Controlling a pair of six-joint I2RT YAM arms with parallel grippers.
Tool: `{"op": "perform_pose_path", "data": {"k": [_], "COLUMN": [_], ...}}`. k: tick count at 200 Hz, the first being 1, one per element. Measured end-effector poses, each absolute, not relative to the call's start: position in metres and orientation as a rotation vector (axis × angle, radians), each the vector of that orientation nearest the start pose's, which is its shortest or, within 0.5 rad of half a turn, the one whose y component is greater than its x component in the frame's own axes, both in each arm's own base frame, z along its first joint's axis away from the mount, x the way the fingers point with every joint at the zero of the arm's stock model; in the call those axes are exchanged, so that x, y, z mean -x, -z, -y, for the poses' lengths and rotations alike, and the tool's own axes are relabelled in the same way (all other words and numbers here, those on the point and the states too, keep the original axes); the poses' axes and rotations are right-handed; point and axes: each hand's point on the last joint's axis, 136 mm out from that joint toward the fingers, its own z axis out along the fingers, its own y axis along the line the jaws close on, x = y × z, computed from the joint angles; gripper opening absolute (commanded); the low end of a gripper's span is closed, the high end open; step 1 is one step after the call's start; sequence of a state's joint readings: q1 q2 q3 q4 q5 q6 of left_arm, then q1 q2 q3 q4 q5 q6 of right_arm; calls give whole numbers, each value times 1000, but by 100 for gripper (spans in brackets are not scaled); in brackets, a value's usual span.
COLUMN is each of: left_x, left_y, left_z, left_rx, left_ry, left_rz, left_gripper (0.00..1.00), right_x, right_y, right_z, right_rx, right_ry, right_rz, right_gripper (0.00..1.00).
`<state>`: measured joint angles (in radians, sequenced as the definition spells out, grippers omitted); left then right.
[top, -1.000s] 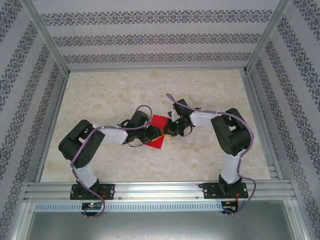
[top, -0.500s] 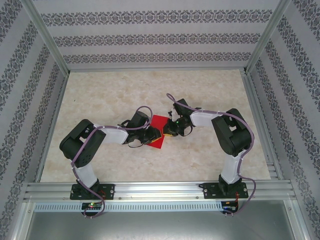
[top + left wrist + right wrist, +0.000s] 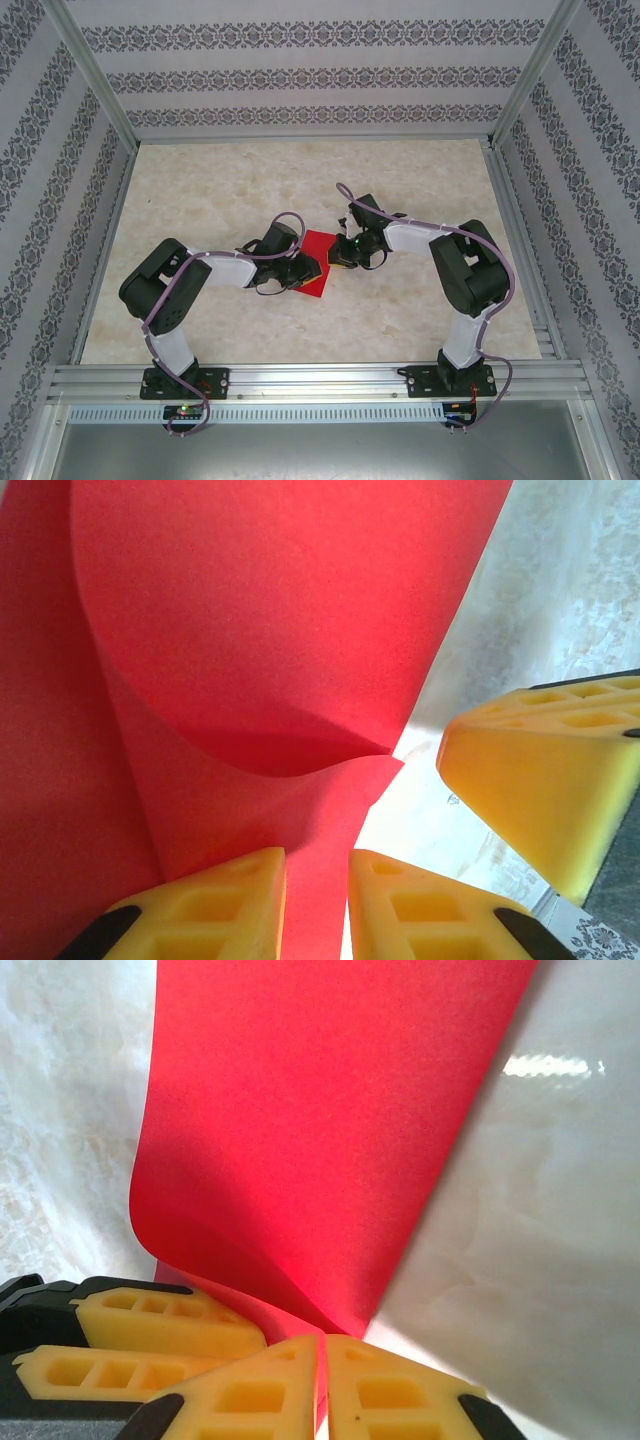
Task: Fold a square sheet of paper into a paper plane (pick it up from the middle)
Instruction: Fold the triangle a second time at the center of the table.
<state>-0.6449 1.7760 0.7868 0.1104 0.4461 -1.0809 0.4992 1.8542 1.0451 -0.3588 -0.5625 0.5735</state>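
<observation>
Patterned wallpaper walls and a metal frame (image 3: 95,90) close round a pale marbled table (image 3: 200,190). The paper (image 3: 319,248) sits about the middle of the table, well apart from every edge and corner, with both arms reaching in to it from either side.

The left gripper (image 3: 309,269) is at the paper's left side, over its near half. In the left wrist view its yellow fingertips (image 3: 225,905) stand a little apart with a narrow gap between them. Red shows in that gap, but the gap is wider than the thin sheet, so the jaws do not look clamped on it. Ahead of them the paper (image 3: 280,620) lifts off the table in a curl, one layer bowing over another.

The right gripper (image 3: 337,262) is at the paper's right edge, close to the left one. In the right wrist view its fingertips (image 3: 250,1390) are pressed together with only a thin red line between them, just clear of a corner of the paper (image 3: 330,1110). From that corner the sheet rises and curves away, its right edge off the table. The left gripper's yellow fingers (image 3: 160,1325) lie just beside this corner, and one right finger (image 3: 550,770) shows in the left wrist view, near the paper's edge.
</observation>
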Motion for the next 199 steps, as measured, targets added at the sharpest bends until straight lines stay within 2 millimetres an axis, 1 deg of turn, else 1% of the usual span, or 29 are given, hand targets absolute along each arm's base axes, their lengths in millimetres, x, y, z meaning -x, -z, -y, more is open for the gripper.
{"op": "perform_pose_path", "data": {"k": [28,57,92,143,161,199], "left_x": [-279,-279,-278,-279,-280,-292], "left_y": [-24,-23,-23,-24,-28,-43], "left_z": [303,303,302,302,300,303], "left_rx": [379,378,379,337,314,253], "left_ry": [1168,1164,1161,1127,1105,1086], "left_rz": [-2765,-2765,-2766,-2780,-2775,-2732], "left_gripper": [24,24,23,24,24,24], "right_x": [-295,-290,-289,-290,-291,-291], "right_y": [-29,-23,-13,-12,-12,-11], "right_z": [-274,-278,-276,-274,-272,-271], "right_rx": [90,103,88,120,133,152], "right_ry": [-1040,-1042,-1017,-950,-929,-914], "right_rz": [-2919,-2943,-2977,-2990,-2992,-2998], "right_gripper": [9,9,8,8,8,8]}}
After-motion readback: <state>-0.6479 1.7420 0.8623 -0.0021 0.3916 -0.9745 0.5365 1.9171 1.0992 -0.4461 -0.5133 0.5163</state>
